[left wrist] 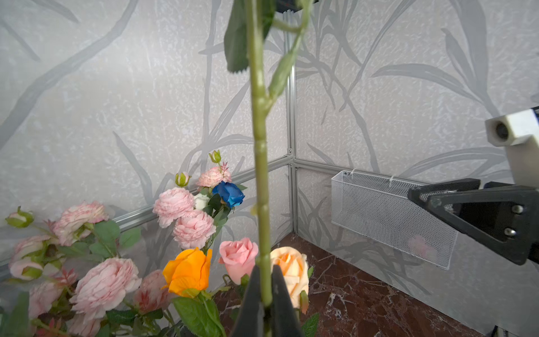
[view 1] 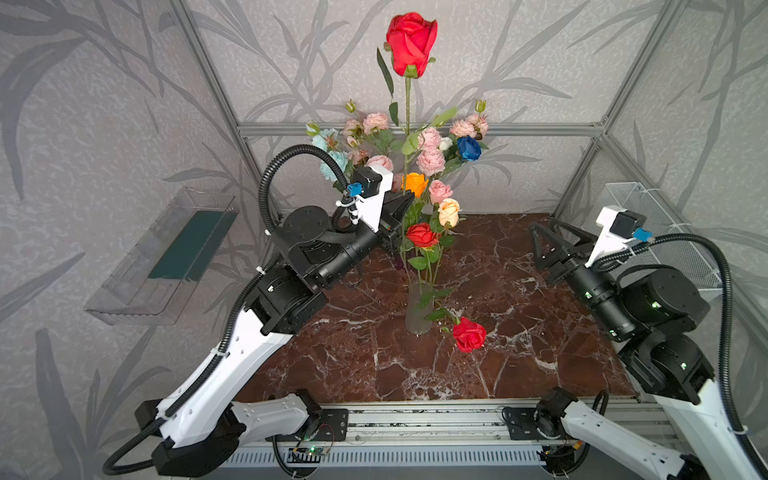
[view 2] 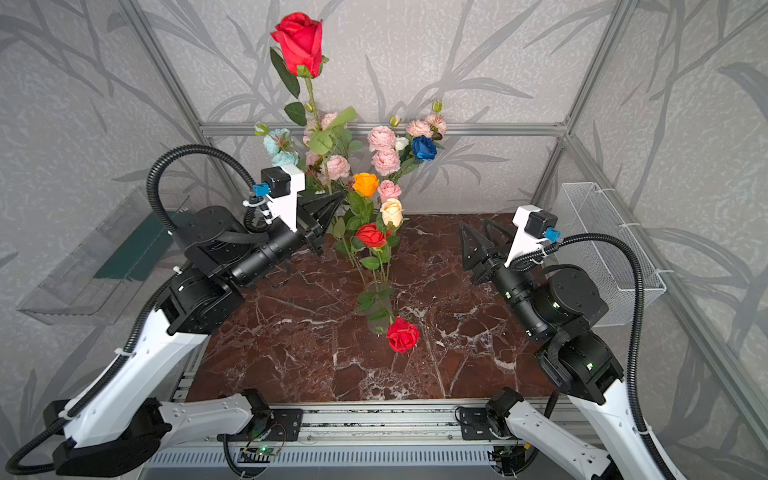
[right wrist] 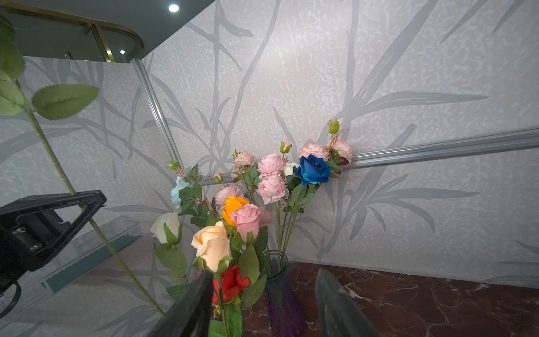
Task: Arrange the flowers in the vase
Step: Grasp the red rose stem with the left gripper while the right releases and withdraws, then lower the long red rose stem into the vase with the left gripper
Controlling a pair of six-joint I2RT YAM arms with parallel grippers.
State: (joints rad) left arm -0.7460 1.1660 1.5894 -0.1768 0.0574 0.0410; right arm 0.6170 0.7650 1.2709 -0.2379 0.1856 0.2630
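Above the middle of the worktop (view 1: 540,353), a long-stemmed red rose (view 1: 411,41) is held high, its stem (left wrist: 260,175) clenched about halfway down between the fingers of the left gripper (left wrist: 265,271). The step in hand looks like insertion. The stem end is already in the vase (right wrist: 281,294) and must be lowered further through its narrow mouth, crowded with the flowers (view 1: 432,162). Freer room lies rightward, where the right gripper (right wrist: 264,274) hangs released and empty, short of the wire basket (view 1: 665,232).

White-shelled arms (view 1: 232,365) with black motor joints (view 1: 286,297), ribbed black cable conduits (view 1: 303,147) and blue plugs (view 1: 354,189).
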